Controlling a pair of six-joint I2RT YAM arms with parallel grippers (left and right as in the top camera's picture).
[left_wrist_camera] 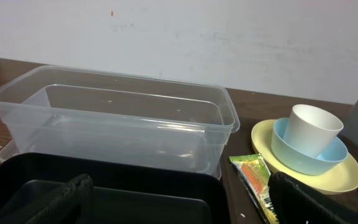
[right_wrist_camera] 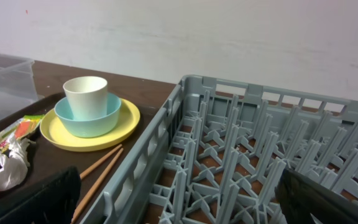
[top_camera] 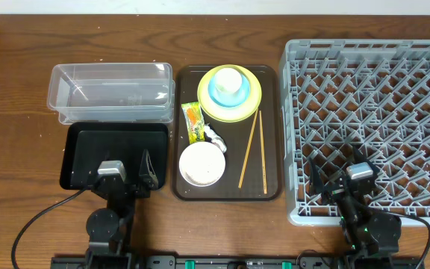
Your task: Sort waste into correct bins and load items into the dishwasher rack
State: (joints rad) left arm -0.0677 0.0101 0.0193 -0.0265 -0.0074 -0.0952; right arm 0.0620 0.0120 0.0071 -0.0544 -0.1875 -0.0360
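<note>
Wood table (top_camera: 21, 149): brown tray (top_camera: 272, 149) btwn tub (top_camera: 110, 69), rack (top_camera: 364, 46); prob. paper (top_camera: 216, 139) by wrapper (top_camera: 193, 122).

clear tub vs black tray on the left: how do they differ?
The clear tub is see-through; the black tray is opaque and glossy. The tub has tall walls with a flared rim; the tray is shallow. In the overhead view the tub lies above the tray, close against it. Both are rectangular with a similar footprint, and no waste shows in either.

Black left arm (top_camera: 104, 223), black right arm (top_camera: 366, 230), silver wrist blocks (top_camera: 111, 169), matte black fingers (left_wrist_camera: 67, 196), black cables (top_camera: 39, 215)
</note>
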